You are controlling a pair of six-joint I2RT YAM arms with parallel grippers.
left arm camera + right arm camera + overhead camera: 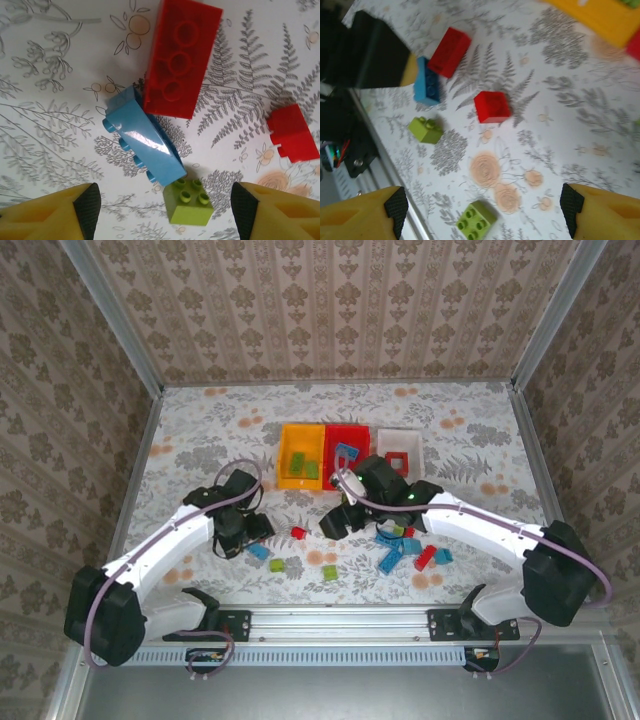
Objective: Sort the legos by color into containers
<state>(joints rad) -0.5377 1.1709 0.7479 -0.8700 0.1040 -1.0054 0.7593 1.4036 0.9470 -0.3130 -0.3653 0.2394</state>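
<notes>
Yellow fingers [45, 217] with black pads stand wide apart on the left gripper [165, 205], holding nothing. Under it a green brick [190, 202] lies by a blue brick [142, 137], which touches a long red brick [180, 57]. The right gripper [483, 207] is also spread wide and empty over a small red brick [491, 106]. Beyond the arms, the orange-yellow bin [301, 427], red bin [350, 427] and white bin [400, 430] sit side by side.
</notes>
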